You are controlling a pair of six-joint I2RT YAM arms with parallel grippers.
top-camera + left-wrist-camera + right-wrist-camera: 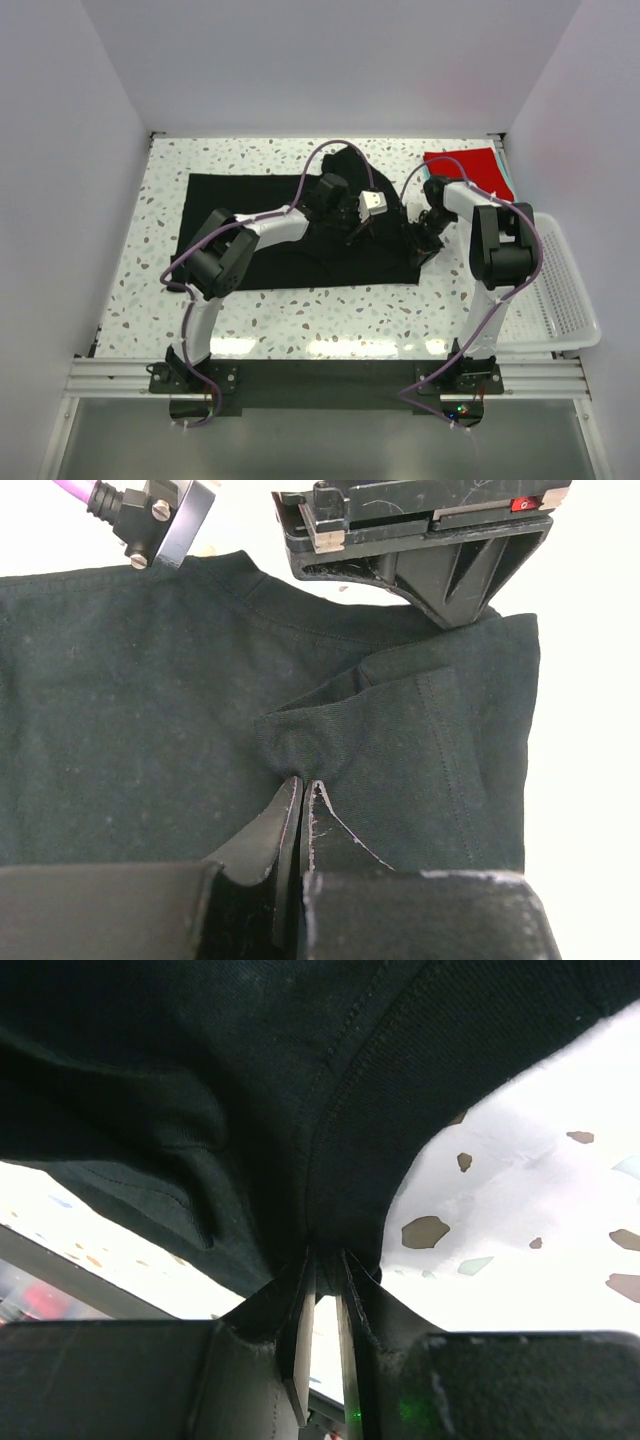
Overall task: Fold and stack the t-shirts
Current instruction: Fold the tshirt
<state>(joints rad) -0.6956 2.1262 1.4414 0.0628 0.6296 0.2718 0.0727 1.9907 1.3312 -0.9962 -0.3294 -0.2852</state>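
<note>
The black t-shirt (260, 225) lies spread across the middle of the speckled table. My left gripper (352, 222) is shut on a pinch of its cloth (300, 742) near the collar. My right gripper (420, 243) is slightly open at the shirt's right edge (330, 1200), close to the table. The red t-shirt (465, 165) lies folded at the back right, on top of a teal t-shirt (508, 183) of which only a strip shows.
A white mesh basket (560, 290) hangs off the table's right side. White walls close in the back and both sides. The right arm's body (420, 530) shows at the top of the left wrist view.
</note>
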